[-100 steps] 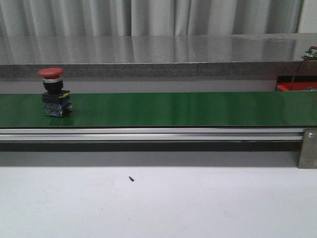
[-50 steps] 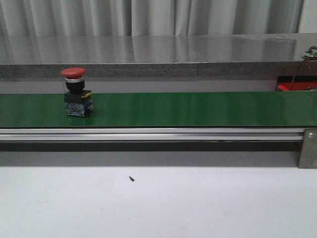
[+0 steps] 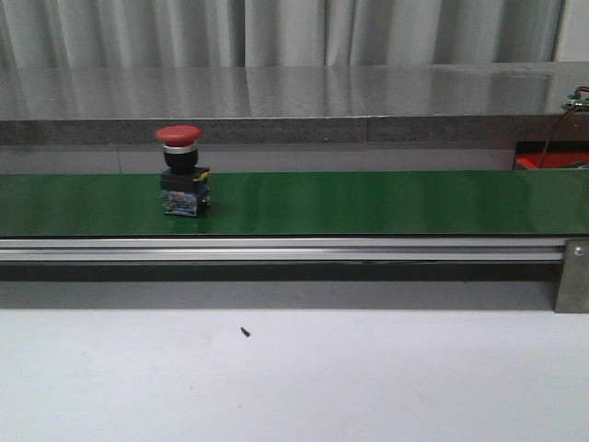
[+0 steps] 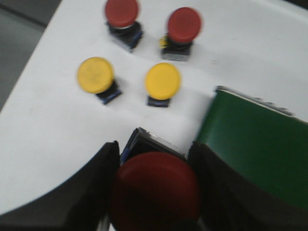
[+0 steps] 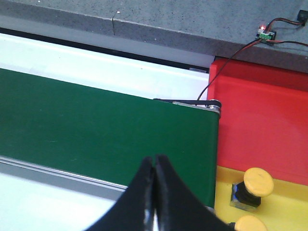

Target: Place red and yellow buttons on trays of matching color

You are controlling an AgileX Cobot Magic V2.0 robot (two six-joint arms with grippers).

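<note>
Gripping a red button (image 4: pixel 154 190), left gripper (image 4: pixel 153 192) sits above the white table (image 4: pixel 57 130), fingers clamped on its sides. Right gripper (image 5: pixel 154 192) pinched closed, empty, over the green belt (image 5: pixel 96 125). Another red button (image 3: pixel 181 170) stands upright on the belt's left part.

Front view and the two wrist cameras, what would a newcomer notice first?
A lone red button stands upright on the green conveyor belt, left of centre in the front view. The left gripper is closed on another red button, with two red and two yellow buttons on the white table beyond. The right gripper, shut, hangs over the belt's end beside the red tray and yellow tray.
</note>
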